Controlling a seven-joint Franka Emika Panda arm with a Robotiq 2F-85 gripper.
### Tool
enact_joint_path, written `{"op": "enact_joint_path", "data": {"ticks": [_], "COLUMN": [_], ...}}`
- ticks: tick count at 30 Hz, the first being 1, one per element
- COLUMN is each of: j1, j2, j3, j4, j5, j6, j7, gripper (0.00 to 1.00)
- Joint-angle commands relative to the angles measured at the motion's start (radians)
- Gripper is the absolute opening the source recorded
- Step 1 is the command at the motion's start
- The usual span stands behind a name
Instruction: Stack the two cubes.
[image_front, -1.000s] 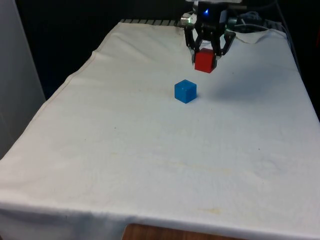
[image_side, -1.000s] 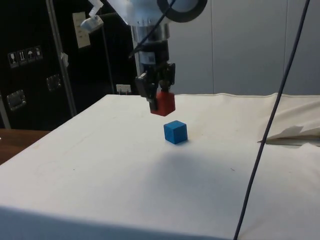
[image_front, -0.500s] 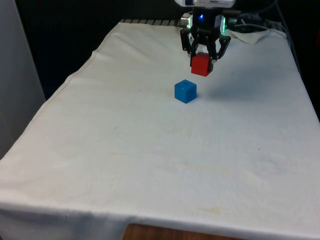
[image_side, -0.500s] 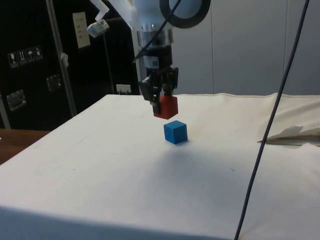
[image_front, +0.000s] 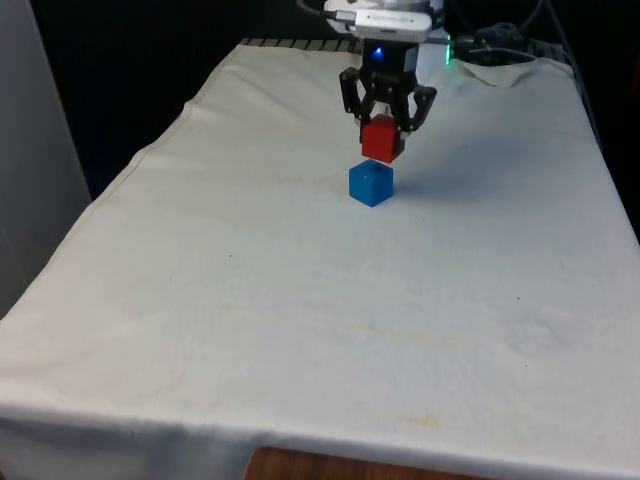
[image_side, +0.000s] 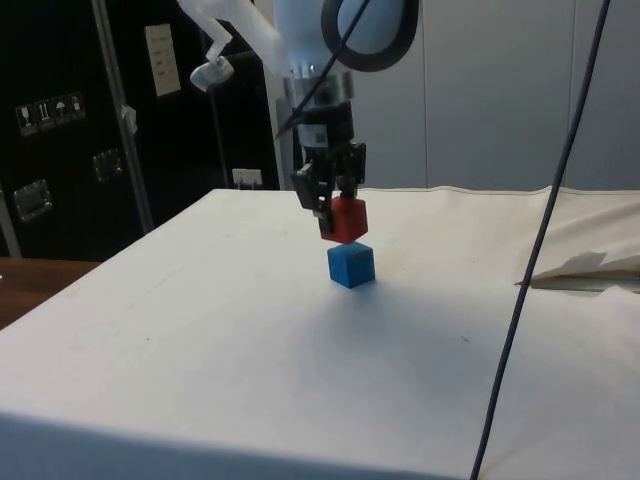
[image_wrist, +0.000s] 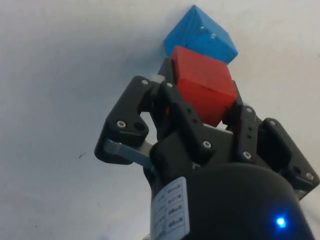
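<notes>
White cloth (image_front: 250, 330) covers the whole table, and the blue cube (image_front: 371, 183) serves as the landmark on it, sitting toward the far end, a little to the front view's right of the middle. To the front view's left of the blue cube the cloth runs bare out to its hemmed edge, which drops off against a dark background. Directly over the blue cube hangs the gripper (image_front: 384, 120), its two black fingers pinching the red cube (image_front: 381, 138) from opposite sides. In the side view the red cube (image_side: 343, 218) is just above the blue cube (image_side: 351, 265); whether the two touch cannot be told. To the front view's right of the blue cube lies more bare cloth, reaching the table's edge. A dark cable (image_side: 540, 230) hangs down the side view's right.
</notes>
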Motion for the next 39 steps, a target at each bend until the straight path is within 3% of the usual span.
{"op": "enact_joint_path", "data": {"ticks": [1, 8, 9, 17, 25, 29, 30, 31, 35, 37, 39], "j1": [-0.005, -0.008, -0.006, -0.012, -0.012, -0.010, -0.012, -0.012, -0.012, -0.012, -0.012], "j2": [0.009, 0.039, 0.034, 0.082, 0.081, 0.077, 0.079, 0.078, 0.077, 0.077, 0.077], "j3": [-0.005, -0.029, -0.029, -0.040, -0.041, -0.043, -0.041, -0.041, -0.041, -0.040, -0.040], "j4": [0.000, -0.001, 0.001, 0.004, 0.005, 0.006, 0.005, 0.005, 0.005, 0.005, 0.005], "j5": [0.004, 0.002, 0.000, 0.000, 0.003, -0.001, 0.004, 0.005, 0.005, 0.005, 0.005], "j6": [0.015, 0.045, 0.030, 0.094, 0.092, 0.080, 0.088, 0.088, 0.087, 0.086, 0.086], "j7": [-0.013, -0.033, -0.028, -0.037, -0.038, -0.034, -0.039, -0.039, -0.039, -0.039, -0.039], "gripper": [0.00, 0.00, 0.00, 0.00, 0.01, 0.34, 0.34, 0.54, 0.93, 1.00, 1.00]}}
